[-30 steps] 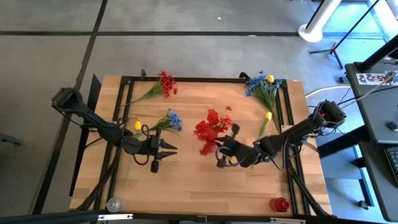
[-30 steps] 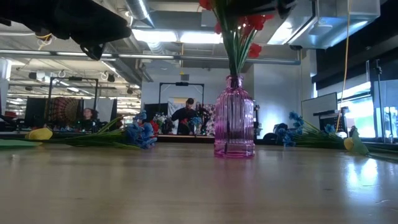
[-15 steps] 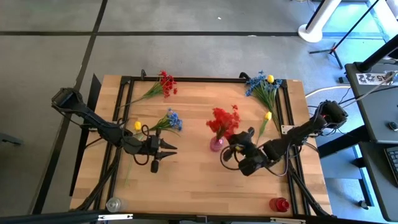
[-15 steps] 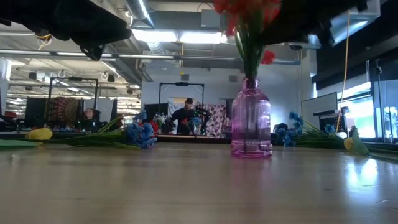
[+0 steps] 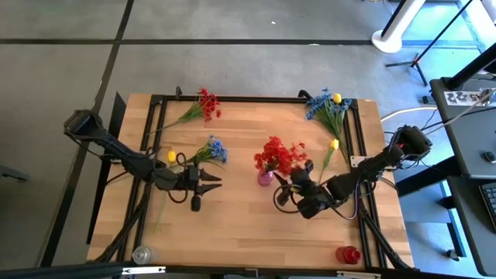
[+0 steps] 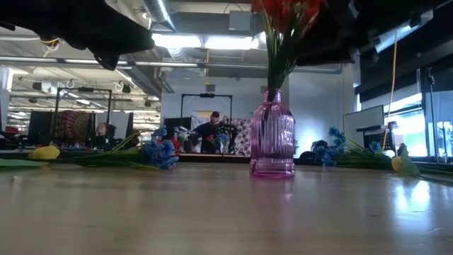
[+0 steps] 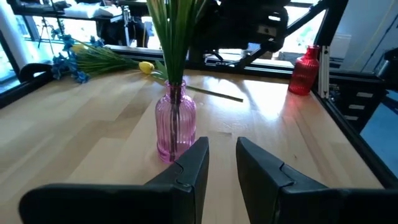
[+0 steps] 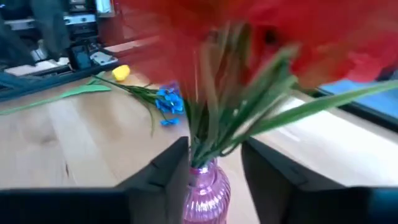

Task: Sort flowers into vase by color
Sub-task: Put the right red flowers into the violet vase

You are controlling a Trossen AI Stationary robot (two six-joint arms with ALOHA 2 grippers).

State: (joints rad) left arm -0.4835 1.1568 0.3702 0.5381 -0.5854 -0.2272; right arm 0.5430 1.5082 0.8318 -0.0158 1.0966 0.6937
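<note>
A pink ribbed glass vase (image 6: 272, 145) stands upright on the table's middle (image 5: 266, 177) and holds the red flowers (image 5: 278, 155) by their green stems. My right gripper (image 8: 214, 165) is open just right of it (image 5: 285, 188), with one finger on each side of the stems above the vase's mouth (image 8: 202, 169). My left gripper (image 7: 222, 146) hovers left of the vase (image 5: 211, 183), slightly open and holding nothing. A red sprig (image 5: 203, 105), a blue sprig (image 5: 211, 149) and a blue and yellow bunch (image 5: 328, 107) lie flat on the wood. My right gripper comes level from the table's right, its fingers (image 8: 169, 168) flanking the red flowers' stems (image 8: 214, 134) just above the vase's mouth. I cannot tell whether either finger touches the stems. The vase stands on the table with the flowers upright in it.
A yellow bud (image 5: 171, 156) lies by the blue sprig and another yellow flower (image 5: 334, 144) near the right rail. A red bottle (image 5: 348, 254) stands at the near right corner and a clear one (image 5: 142, 254) at the near left. People sit beyond the table.
The red flowers leaned toward the table's left a second ago and now stand upright in the vase. The vase slid a little toward the right edge, then partly back. My right gripper shifted slightly right and down.
</note>
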